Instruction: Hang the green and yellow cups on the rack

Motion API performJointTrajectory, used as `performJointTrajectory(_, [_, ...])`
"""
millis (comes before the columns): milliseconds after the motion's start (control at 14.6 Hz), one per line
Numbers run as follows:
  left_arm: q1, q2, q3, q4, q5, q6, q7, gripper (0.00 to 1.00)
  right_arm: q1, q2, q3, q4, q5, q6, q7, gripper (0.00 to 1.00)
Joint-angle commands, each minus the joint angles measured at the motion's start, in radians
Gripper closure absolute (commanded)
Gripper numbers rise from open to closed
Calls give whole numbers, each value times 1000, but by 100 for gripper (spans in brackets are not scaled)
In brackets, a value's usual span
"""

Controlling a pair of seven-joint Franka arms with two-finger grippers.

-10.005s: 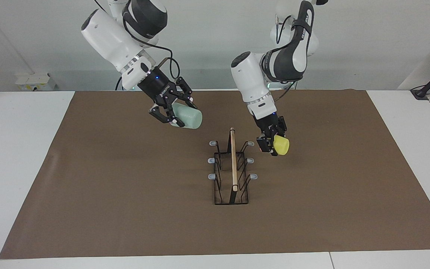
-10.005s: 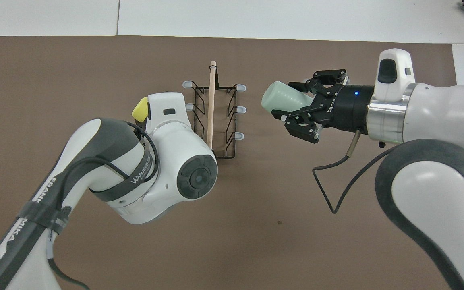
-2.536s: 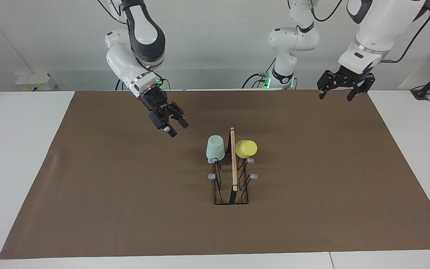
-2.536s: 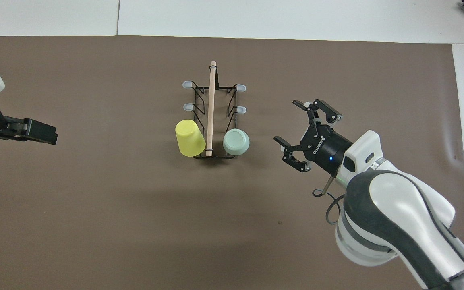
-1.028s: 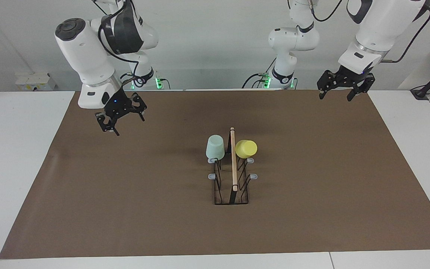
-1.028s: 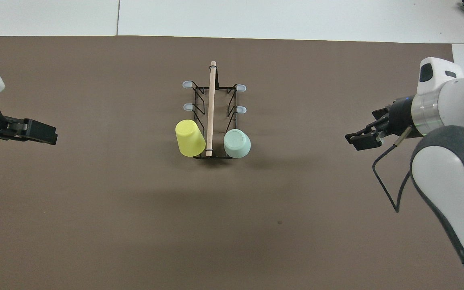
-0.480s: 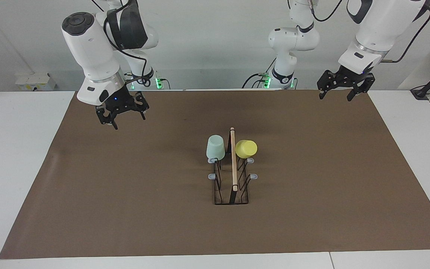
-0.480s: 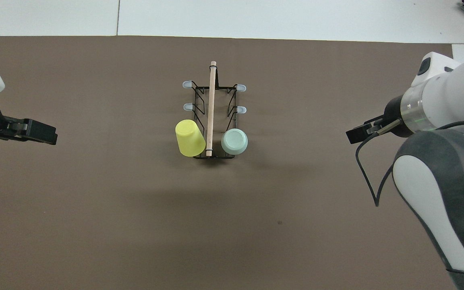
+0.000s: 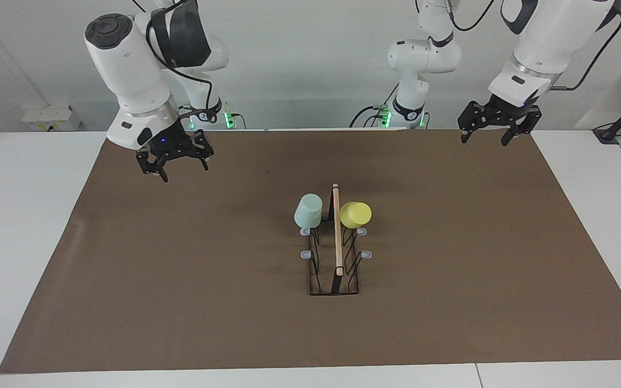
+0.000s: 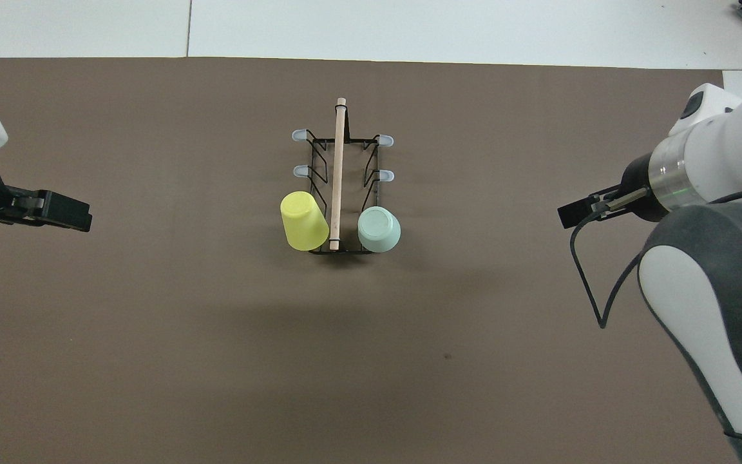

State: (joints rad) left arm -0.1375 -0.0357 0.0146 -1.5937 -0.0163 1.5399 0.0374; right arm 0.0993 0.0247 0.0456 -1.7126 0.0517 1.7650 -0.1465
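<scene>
Green cup (image 9: 308, 210), yellow cup (image 9: 355, 214) inverted on rack (image 9: 336, 253)

Mint-green cup (image 9: 309, 211), yellow cup (image 9: 355, 214); black rack (image 9: 334, 269); brown mat (image 9: 181, 269).

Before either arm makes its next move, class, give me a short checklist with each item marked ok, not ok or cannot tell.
1. Green cup on a rack prong: ok.
2. Yellow cup on the prong across the rod: ok.
3. Left hand open, holding nothing: ok.
4. Right hand open, holding nothing: ok.
5. Both hands away from the rack: ok.
6. Cups seated firmly: cannot tell.
</scene>
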Motion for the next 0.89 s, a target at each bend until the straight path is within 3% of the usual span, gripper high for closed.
performJointTrajectory(0, [10, -4, -7, -5, 12, -9, -10, 0, -21, 20, 7, 31, 0, -36, 16, 0])
performJointTrajectory(822, [10, -4, -7, -3, 13, -9, -10, 0, -101, 20, 73, 31, 4, -33, 21, 0])
